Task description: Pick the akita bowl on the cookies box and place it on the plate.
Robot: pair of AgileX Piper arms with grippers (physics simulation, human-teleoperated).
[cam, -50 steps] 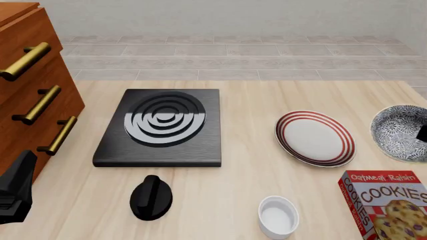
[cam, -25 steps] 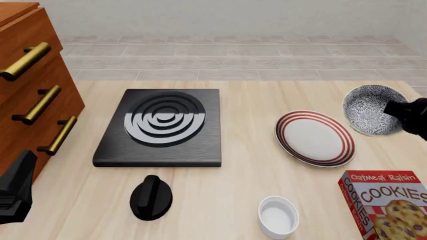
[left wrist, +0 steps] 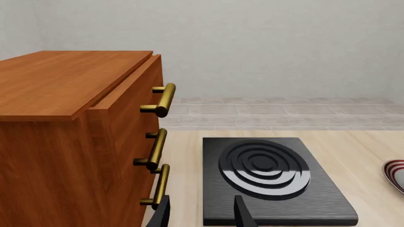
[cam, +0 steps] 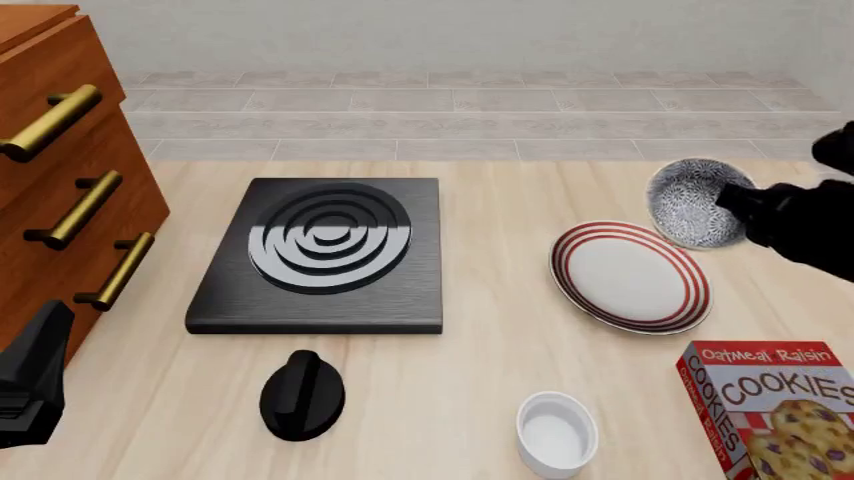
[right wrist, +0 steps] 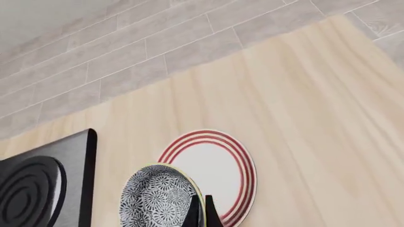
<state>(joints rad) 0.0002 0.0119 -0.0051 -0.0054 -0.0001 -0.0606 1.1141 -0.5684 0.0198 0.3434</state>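
Observation:
The akita bowl (cam: 691, 203), black-and-white speckled, hangs tilted in the air above the plate's far right edge. My right gripper (cam: 733, 201) is shut on its rim. In the right wrist view the fingers (right wrist: 192, 212) pinch the akita bowl's (right wrist: 156, 199) rim, with the plate (right wrist: 221, 169) beneath and beyond it. The plate (cam: 627, 276), white with red rings, lies right of the table's middle. The red cookies box (cam: 777, 405) lies at the front right with nothing on it. My left gripper (left wrist: 200, 217) is open and empty near the cabinet at the front left.
A black stove burner (cam: 324, 252) sits in the middle left, with a black knob (cam: 303, 395) in front of it. A plain white ramekin (cam: 557, 432) stands at the front, left of the cookies box. A wooden drawer cabinet (cam: 60, 190) with brass handles fills the left side.
My right gripper has carried the bowl left and farther back, from above the table's right side to the plate's far right edge, tilting it more. The left arm has not moved.

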